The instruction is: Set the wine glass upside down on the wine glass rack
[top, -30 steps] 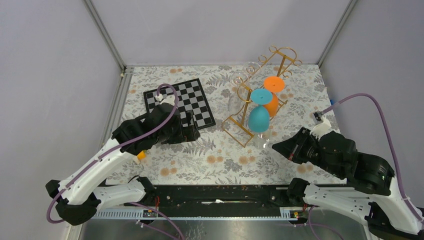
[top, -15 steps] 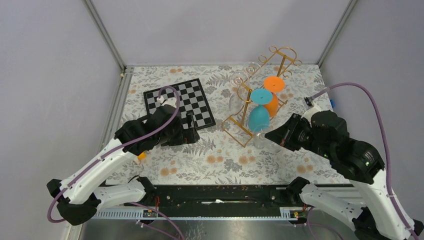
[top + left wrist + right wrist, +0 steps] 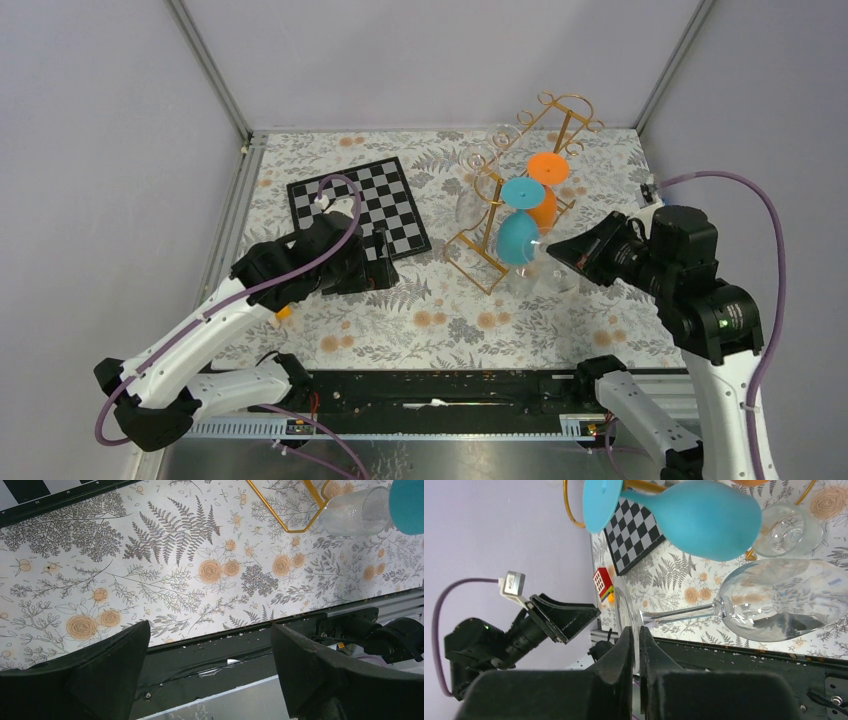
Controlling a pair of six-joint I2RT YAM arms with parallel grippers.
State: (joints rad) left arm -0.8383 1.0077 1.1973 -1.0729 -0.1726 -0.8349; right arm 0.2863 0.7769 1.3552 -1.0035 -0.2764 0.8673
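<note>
My left claw [image 3: 378, 262] hangs spread wide and empty over the floral cloth beside the chessboard [image 3: 360, 200], well apart from the work, so this move belongs to the other arm. To its right stands the wine glass rack [image 3: 646, 486], a teal glass [image 3: 704, 520] already hanging bowl-down from it. Just beside the rack's near foot is the clear wine glass [image 3: 784, 600], held upside down, its stem running from its foot down to the bowl. My right claw [image 3: 635, 632] is clenched on that foot, so I judge the long axis can stay foot-up until it meets the rails.
</note>
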